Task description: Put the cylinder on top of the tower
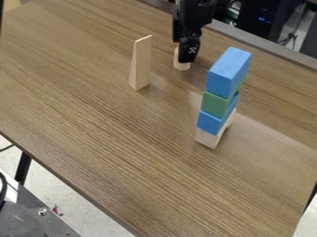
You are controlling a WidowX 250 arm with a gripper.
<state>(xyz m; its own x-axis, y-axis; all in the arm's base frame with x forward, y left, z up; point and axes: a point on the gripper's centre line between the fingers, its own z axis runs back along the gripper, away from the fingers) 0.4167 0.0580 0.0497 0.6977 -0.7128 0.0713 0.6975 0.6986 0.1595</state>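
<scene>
The black gripper [188, 54] hangs at the upper middle of the table, over the pale wooden cylinder [180, 66]. The cylinder stands upright and is partly hidden behind the gripper; whether it is held cannot be made out. To the right and nearer the camera rises the tower. At its bottom is a pale wooden piece [207, 138], then a blue block [211, 122], a green block [215, 104] and a larger blue block [227, 76] on top.
A tall, thin wooden wedge [141, 65] stands upright left of the gripper. The brown wooden table [123, 139] has its far edge behind the arm, with dark equipment [263, 18] beyond it at the upper right.
</scene>
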